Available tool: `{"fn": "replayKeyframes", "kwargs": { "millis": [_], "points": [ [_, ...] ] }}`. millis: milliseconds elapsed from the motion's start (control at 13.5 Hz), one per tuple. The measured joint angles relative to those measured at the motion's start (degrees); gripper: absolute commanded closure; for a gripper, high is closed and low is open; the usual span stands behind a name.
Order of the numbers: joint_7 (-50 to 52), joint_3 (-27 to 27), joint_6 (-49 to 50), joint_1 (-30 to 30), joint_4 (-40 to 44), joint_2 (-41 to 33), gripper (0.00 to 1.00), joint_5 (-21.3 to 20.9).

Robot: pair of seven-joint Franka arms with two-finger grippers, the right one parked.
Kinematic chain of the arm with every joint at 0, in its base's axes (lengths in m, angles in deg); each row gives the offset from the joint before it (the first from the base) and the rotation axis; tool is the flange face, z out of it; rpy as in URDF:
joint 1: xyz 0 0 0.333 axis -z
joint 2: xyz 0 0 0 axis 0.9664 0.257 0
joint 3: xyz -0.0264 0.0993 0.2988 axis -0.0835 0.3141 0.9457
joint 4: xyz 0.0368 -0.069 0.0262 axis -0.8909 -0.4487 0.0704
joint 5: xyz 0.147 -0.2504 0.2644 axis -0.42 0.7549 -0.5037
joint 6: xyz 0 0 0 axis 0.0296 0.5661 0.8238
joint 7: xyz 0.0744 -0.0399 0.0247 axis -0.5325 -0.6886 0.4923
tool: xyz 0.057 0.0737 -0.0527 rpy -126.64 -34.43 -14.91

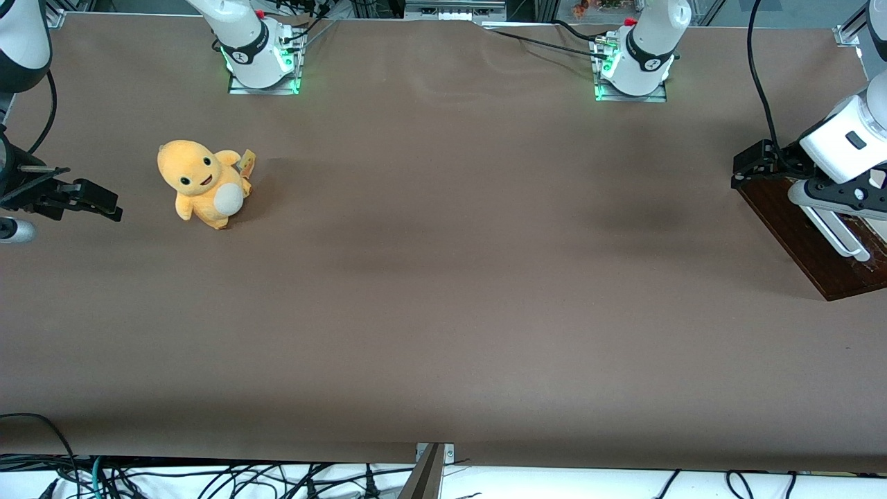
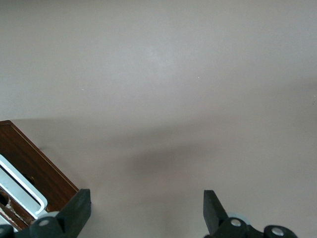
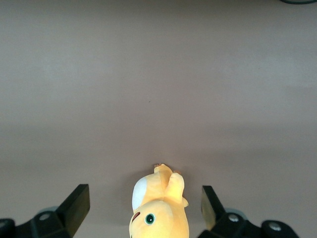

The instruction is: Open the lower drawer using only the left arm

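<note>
1. Toward the parked arm's end of the desk (image 1: 443,291) a yellow plush toy (image 1: 203,181) stands alone, well apart from the work and no part of this task.
2. The wide middle of the brown desk carries nothing that the move must avoid.
3. At the working arm's end lies the lower drawer (image 1: 804,239), its dark brown glossy front facing up toward the camera, with the white bar handle (image 1: 835,235) running along the front's long axis, slanting toward the front camera.
4. The left arm (image 1: 849,142) hangs over the drawer's farther end; its gripper (image 2: 143,210) sits just beside the drawer front, not yet on the handle.
5. The wrist view shows the fingers (image 2: 77,210) spread wide with only bare desk between them, gripping nothing.
6. The relation that matters, as I judge it: the handle (image 2: 20,186) lies off to one side of the fingers, outside their gap, so the gripper must shift sideways over the bar and straddle it across its long axis before any pull.
</note>
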Motion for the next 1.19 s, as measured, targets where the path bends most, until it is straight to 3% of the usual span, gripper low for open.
{"fn": "replayKeyframes", "kwargs": {
  "millis": [1185],
  "points": [
    [0.01,0.00,1.05,0.00,-0.05,0.00,0.00,0.00]
  ]
}}
